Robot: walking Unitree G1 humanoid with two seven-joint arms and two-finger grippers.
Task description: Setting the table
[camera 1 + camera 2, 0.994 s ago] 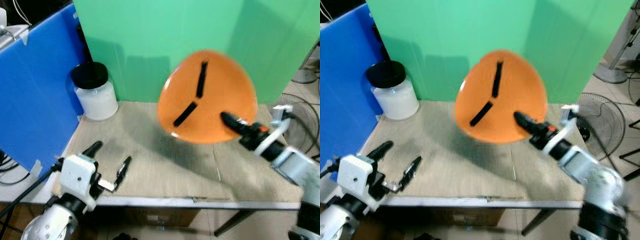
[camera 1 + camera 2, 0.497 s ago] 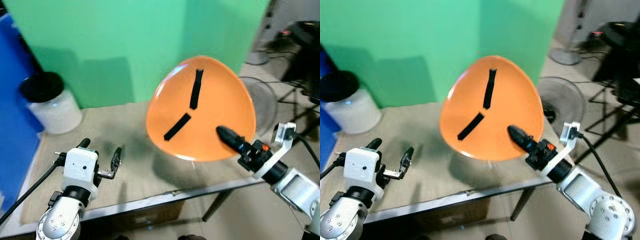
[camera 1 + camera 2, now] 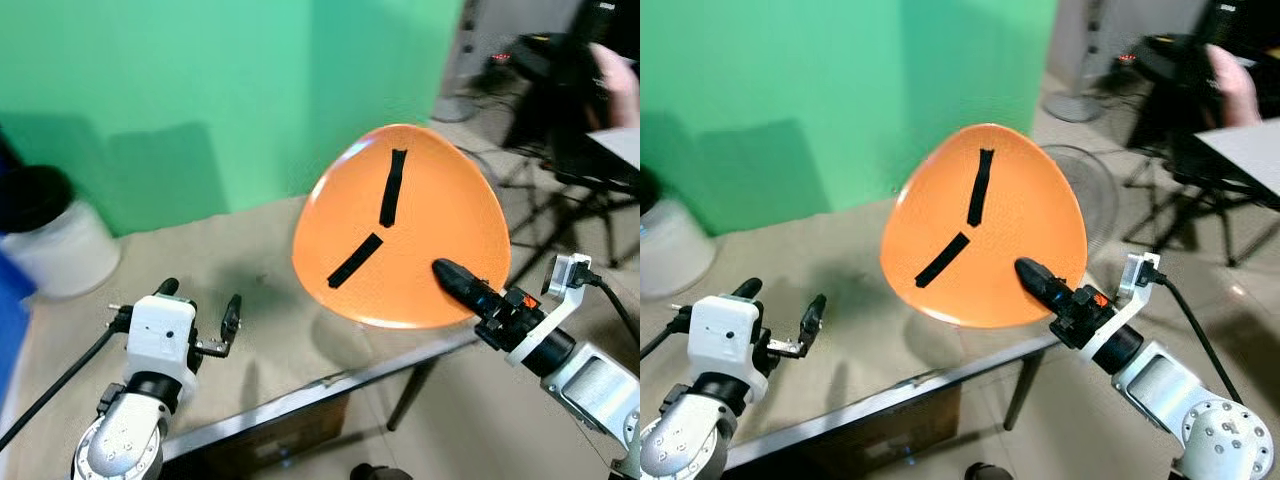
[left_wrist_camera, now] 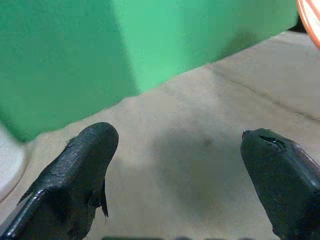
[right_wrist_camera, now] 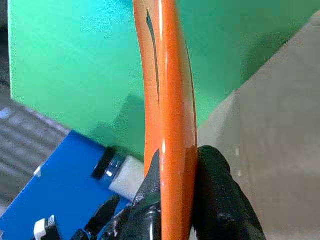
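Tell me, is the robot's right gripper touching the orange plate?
Touching. In the right wrist view, the right gripper has a black finger pressed on each side of the orange plate rim, with no gap.

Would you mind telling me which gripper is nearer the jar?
Left. The left gripper hovers over the table just right of the jar; the right gripper holds the plate far across.

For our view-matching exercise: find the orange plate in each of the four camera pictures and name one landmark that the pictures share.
Left eye view: orange plate at centre right, held up by the right tool.
Right eye view: the plate at centre, above the table.
Left wrist view: an orange sliver at the upper right corner.
Right wrist view: edge-on, clamped between the black fingers.
Shared landmark: the green backdrop.
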